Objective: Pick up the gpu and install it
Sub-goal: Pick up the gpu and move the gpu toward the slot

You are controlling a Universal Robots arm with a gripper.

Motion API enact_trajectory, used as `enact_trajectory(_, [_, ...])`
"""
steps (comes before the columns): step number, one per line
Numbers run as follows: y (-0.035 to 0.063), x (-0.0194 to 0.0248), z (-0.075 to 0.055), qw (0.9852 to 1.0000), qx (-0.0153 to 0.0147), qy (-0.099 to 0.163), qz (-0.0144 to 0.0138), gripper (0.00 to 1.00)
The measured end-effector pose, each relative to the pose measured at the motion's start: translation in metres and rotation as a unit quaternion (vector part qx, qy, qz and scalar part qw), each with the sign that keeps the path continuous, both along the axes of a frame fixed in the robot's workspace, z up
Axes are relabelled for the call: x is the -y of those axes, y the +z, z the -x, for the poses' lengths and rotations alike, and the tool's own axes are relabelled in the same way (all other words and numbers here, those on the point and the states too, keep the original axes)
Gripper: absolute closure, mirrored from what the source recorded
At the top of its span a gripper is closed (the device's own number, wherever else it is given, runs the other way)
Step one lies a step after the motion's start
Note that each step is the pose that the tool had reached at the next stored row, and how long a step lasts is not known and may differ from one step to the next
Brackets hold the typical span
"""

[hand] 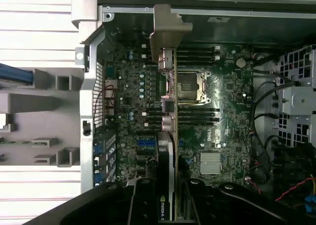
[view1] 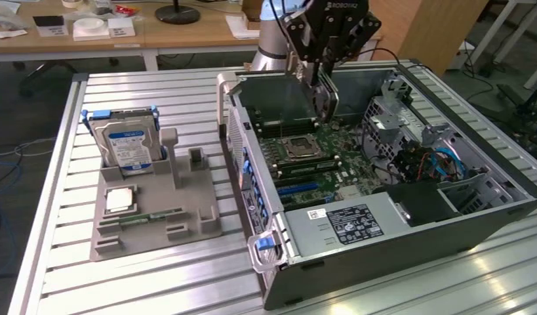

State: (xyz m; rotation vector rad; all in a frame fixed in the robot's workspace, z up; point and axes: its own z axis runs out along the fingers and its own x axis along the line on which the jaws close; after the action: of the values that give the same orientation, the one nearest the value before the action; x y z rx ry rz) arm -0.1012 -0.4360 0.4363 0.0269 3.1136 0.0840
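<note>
The gpu (view1: pixel 326 102) hangs on edge from my gripper (view1: pixel 320 71), which is shut on it above the open computer case (view1: pixel 408 230). The card's lower edge is over the green motherboard (view1: pixel 325 167), near the processor socket (view1: pixel 299 147); I cannot tell whether it touches the board. In the wrist view the gpu (hand: pixel 166 158) appears edge-on as a thin black card with a green-lettered label, held between my gripper (hand: pixel 168 207) fingers. Its silvery bracket (hand: pixel 168 29) points towards the case's rear wall. Memory slots (hand: pixel 197 117) lie beside it.
A grey parts fixture (view1: pixel 185 223) stands on the slatted metal table (view1: pixel 58 275) at the exterior view's left. It holds a silver hard drive (view1: pixel 126 146), a processor chip (view1: pixel 119 197) and a green memory stick (view1: pixel 151 214). Cables and a drive cage (view1: pixel 417 154) fill the case's right side.
</note>
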Motion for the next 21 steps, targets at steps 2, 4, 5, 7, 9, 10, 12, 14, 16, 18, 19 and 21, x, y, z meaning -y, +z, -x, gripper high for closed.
enact_trajectory(2, [0.0, 0.0, -0.006, 1.0, 0.0, 0.0, 0.0, 0.73])
enact_trajectory(4, [0.0, 0.0, -0.017, 1.0, 0.0, 0.0, 0.0, 0.73])
enact_trajectory(5, [0.0, 0.0, -0.026, 1.0, 0.0, 0.0, 0.0, 0.73])
enact_trajectory(7, [0.0, 0.0, -0.031, 1.0, 0.0, 0.0, 0.0, 0.73])
enact_trajectory(9, [0.0, 0.0, -0.031, 1.0, 0.0, 0.0, 0.0, 0.73])
enact_trajectory(10, [0.0, 0.0, -0.031, 1.0, 0.0, 0.0, 0.0, 0.73])
enact_trajectory(12, [-0.0001, 0.0, -0.033, 1.0, 0.0, 0.0, 0.0, 0.73])
enact_trajectory(14, [-0.0001, 0.0, -0.036, 1.0, 0.0, 0.0, 0.0, 0.73])
enact_trajectory(16, [-0.0001, 0.0, -0.041, 1.0, 0.0, 0.0, 0.0, 0.73])
enact_trajectory(18, [-0.0002, 0.0, -0.045, 1.0, 0.0, 0.0, 0.0, 0.73])
enact_trajectory(19, [-0.0002, 0.0, -0.047, 1.0, 0.0, 0.0, 0.0, 0.73])
enact_trajectory(21, [-0.0003, 0.0, -0.051, 1.0, 0.0, 0.0, 0.0, 0.73])
